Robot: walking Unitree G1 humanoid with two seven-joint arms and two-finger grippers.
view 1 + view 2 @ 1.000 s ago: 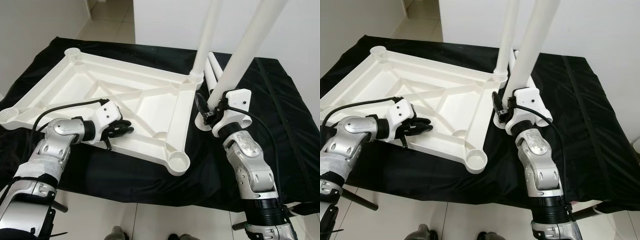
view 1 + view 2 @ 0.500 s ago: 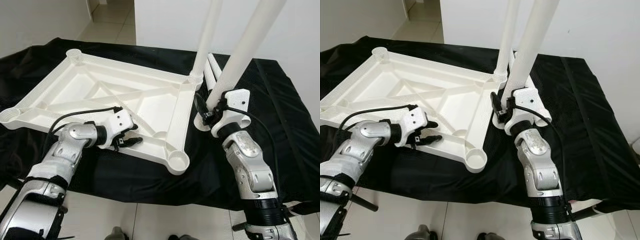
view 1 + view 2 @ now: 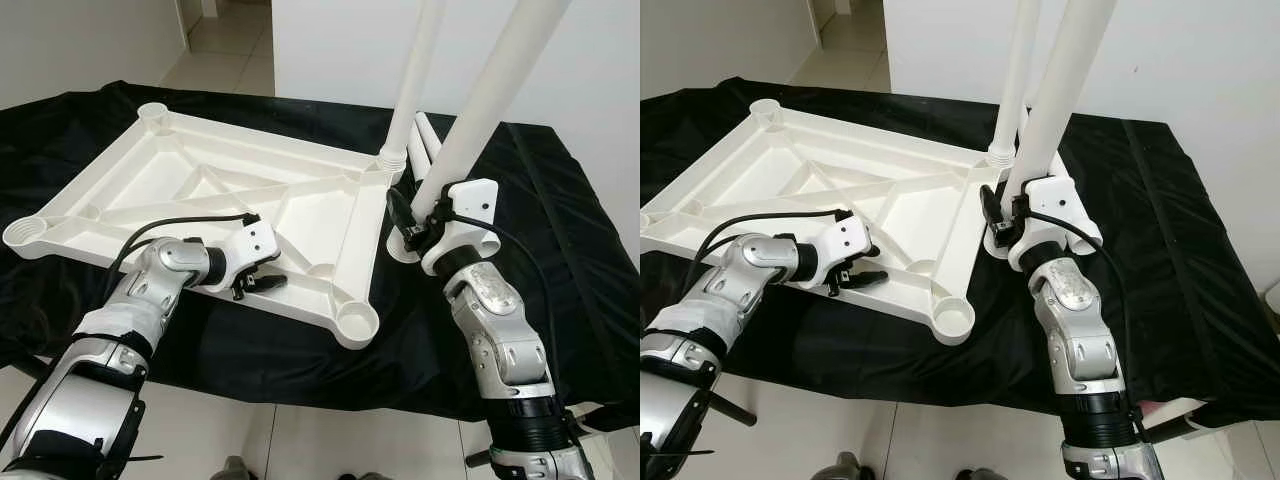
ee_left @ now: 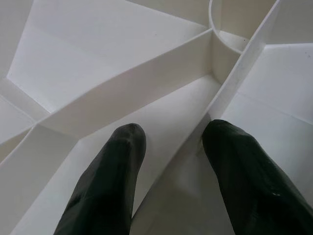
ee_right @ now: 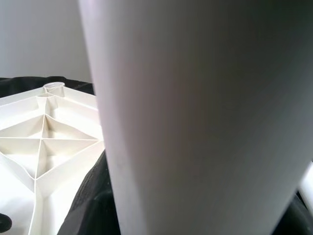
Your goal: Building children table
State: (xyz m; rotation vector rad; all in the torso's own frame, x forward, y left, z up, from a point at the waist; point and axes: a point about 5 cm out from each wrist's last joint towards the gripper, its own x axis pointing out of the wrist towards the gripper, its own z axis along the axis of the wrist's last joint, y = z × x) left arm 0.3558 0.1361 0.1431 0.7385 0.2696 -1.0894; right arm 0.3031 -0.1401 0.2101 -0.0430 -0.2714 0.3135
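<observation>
Where the black cloth (image 3: pixel 590 250) covers the work surface, we see the white table top (image 3: pixel 190 190) lying upside down, its ribbed underside up and round sockets at its corners. One table leg (image 3: pixel 415 75) stands upright in the far right corner socket. Our left gripper (image 3: pixel 262 277) sits at the near edge of the table top, its black fingers parted over the rim. Our right gripper (image 3: pixel 408 225) is wrapped around a second leg (image 3: pixel 490 95) — a thick white tube held tilted, its lower end just beside the table top's right edge. More white legs (image 3: pixel 428 140) lie on the cloth behind it.

In the left wrist view, the two fingers (image 4: pixel 110 191) are spread apart, straddling a white rib of the underside that runs toward a round socket (image 4: pixel 230 29).

In the right wrist view, the held leg (image 5: pixel 195 122) looms close — behind it, the ribbed underside (image 5: pixel 44 142) lies on the cloth.
</observation>
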